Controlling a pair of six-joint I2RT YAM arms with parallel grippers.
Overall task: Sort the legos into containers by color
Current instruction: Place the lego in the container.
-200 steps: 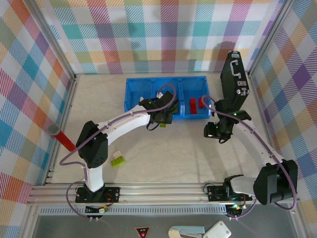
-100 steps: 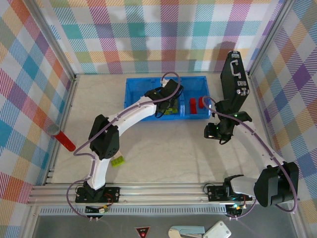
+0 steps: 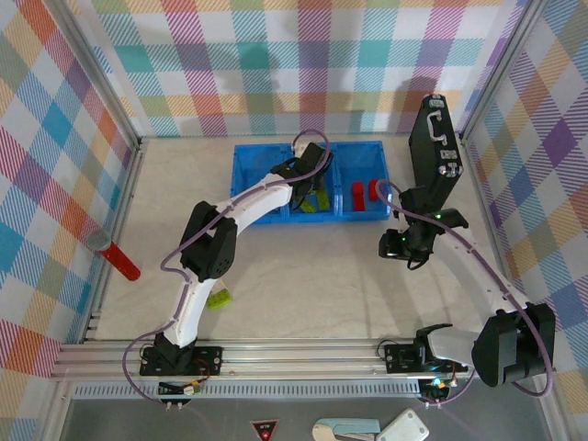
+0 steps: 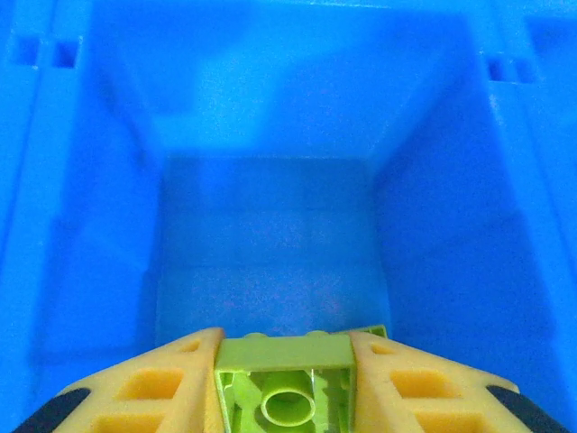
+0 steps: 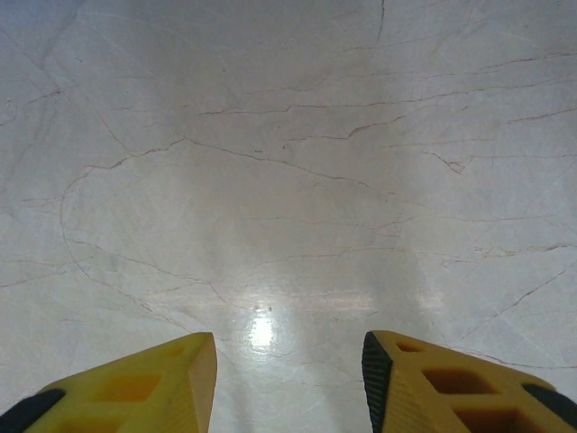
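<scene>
One lime brick [image 4: 285,386] is sitting pinched in the left gripper [image 4: 285,354] over the blue tray's [image 3: 276,150] middle compartment [image 4: 266,225] by the bench's [image 3: 322,276] far edge; the right gripper [image 5: 288,352] is hovering spread near the right edge.

top cam looks down from behind; l wrist close in tray [image 4: 270,108], shared w/ top; r wrist near table [image 5: 288,135].
</scene>
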